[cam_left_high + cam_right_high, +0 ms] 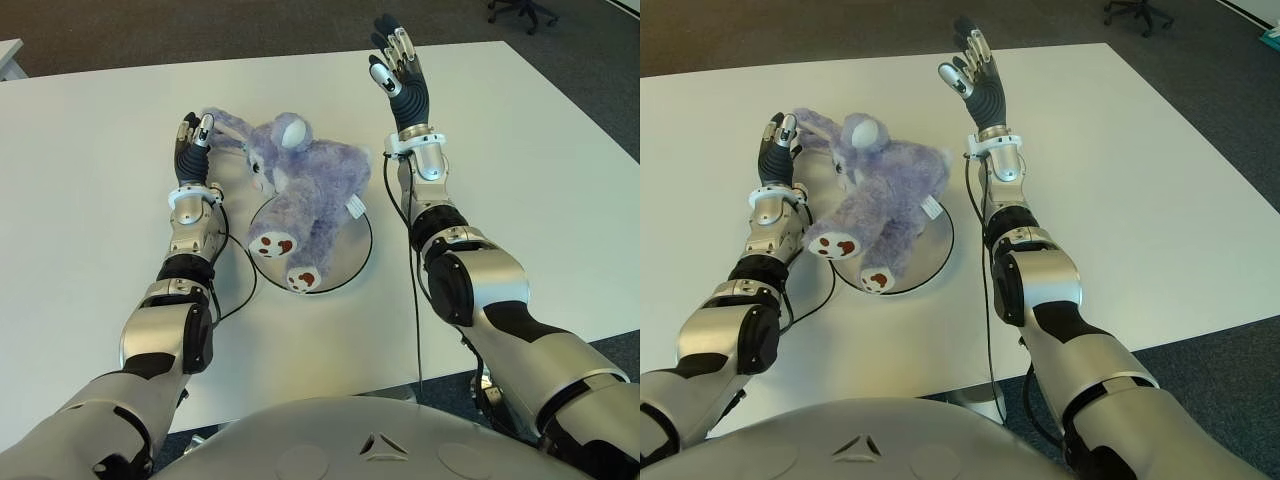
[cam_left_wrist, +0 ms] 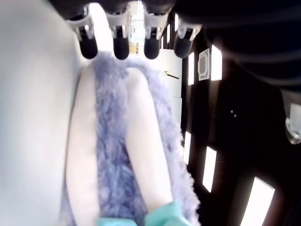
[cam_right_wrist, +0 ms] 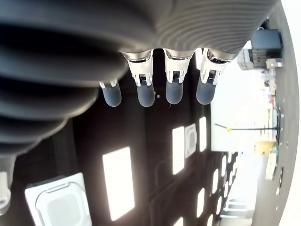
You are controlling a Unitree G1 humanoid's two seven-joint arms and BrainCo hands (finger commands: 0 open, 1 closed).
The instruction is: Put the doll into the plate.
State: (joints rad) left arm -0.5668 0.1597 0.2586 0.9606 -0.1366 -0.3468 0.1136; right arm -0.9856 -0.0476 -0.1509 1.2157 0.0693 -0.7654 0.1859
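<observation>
A purple plush bunny doll (image 1: 305, 185) lies with its body and legs on the round black-rimmed plate (image 1: 347, 255). Its head and long ears reach off the plate's far left side. My left hand (image 1: 196, 132) sits beside one ear, fingers straight and open. In the left wrist view that ear (image 2: 141, 155) runs along under the fingertips (image 2: 121, 49) without being gripped. My right hand (image 1: 395, 60) is raised to the doll's far right with its fingers (image 3: 174, 94) spread, holding nothing.
The white table (image 1: 90, 200) has bare room on both sides of the plate and beyond it. Black cables (image 1: 412, 260) trail beside both forearms. An office chair base (image 1: 520, 10) stands on the dark floor beyond the far right corner.
</observation>
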